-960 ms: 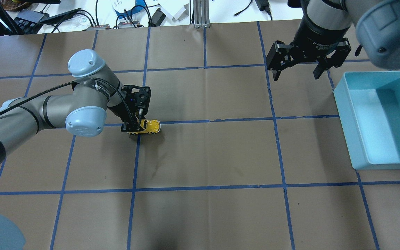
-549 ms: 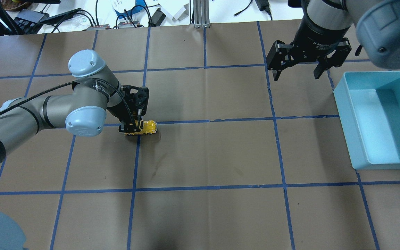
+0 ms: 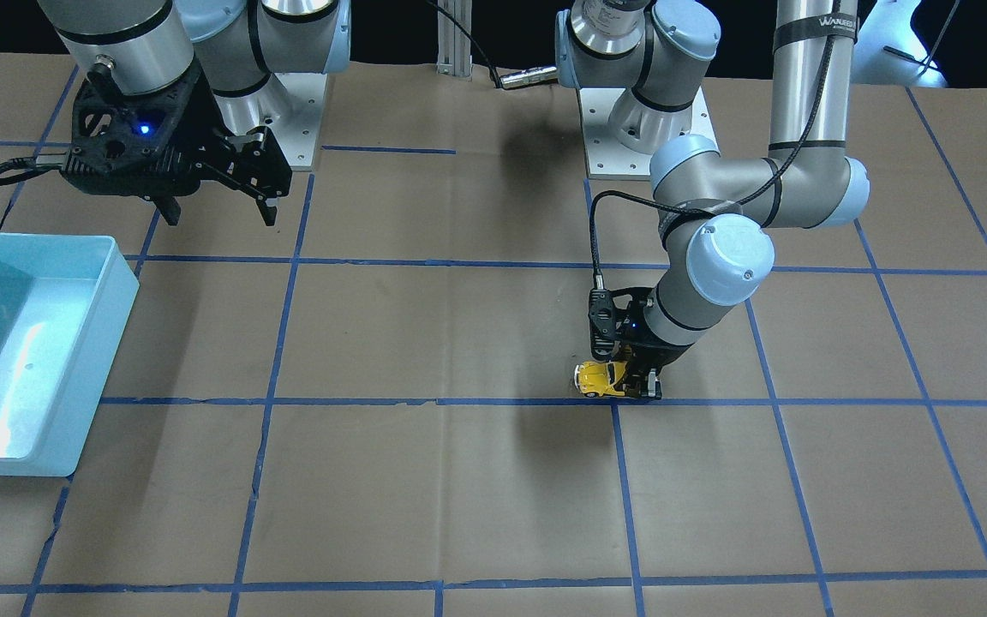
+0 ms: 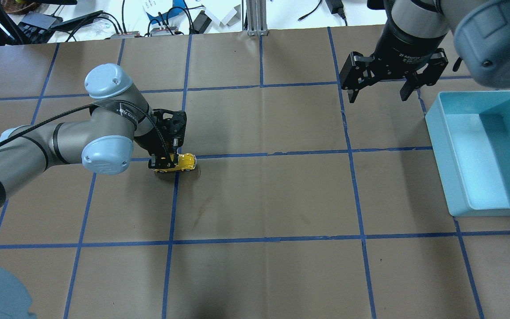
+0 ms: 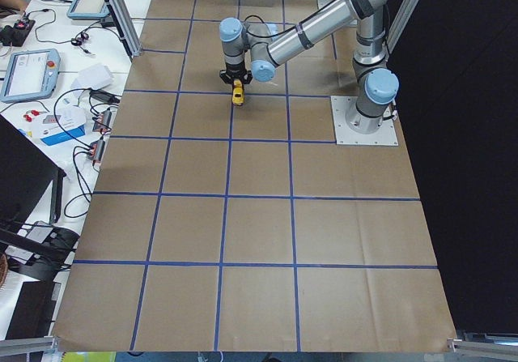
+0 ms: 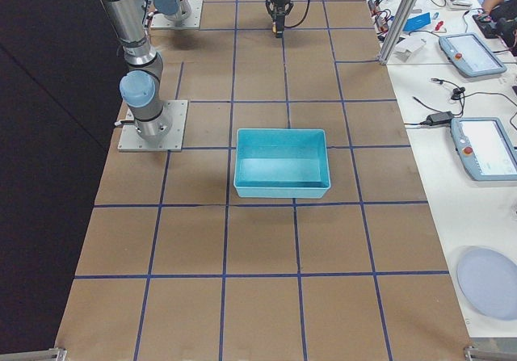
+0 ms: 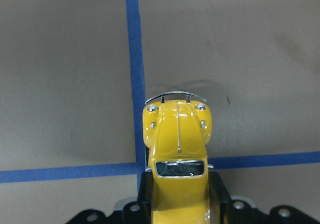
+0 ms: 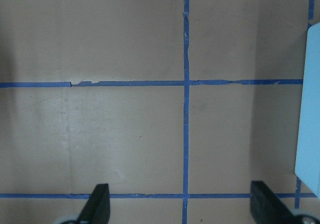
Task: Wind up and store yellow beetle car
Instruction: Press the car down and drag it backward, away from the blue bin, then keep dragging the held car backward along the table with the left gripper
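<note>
The left tool [image 4: 163, 164] was closed narrowly on the car [image 4: 184, 162], its two fingers [image 7: 218, 196] pressed against the car's flanks behind the windscreen, so that only the rear half of the body sat between them and the bonnet stuck out free in front. The tool pointed almost straight down at the worktop [image 4: 259, 199], with its arm reaching in low from the left. The car sat at a crossing of the blue tape lines [image 4: 281, 153], on the left half of the worktop and about midway between its near and far edges. Its long axis ran left to right along one tape line, level, with the nose, headlights and silver front bumper pointing right, toward the bin [image 4: 434, 128], and the tail inside the tool. The wheels were hidden from the wrist camera, so whether they touched the paper could not be told; the car was at most barely above it. The right tool [image 4: 377, 96] hung well apart on the far right, above the worktop, spread wide with nothing between its fingers [image 8: 97, 206] and touching nothing. It hung just left of the bin's far left corner. The light blue bin lay at the right edge, well apart from the car.
</note>
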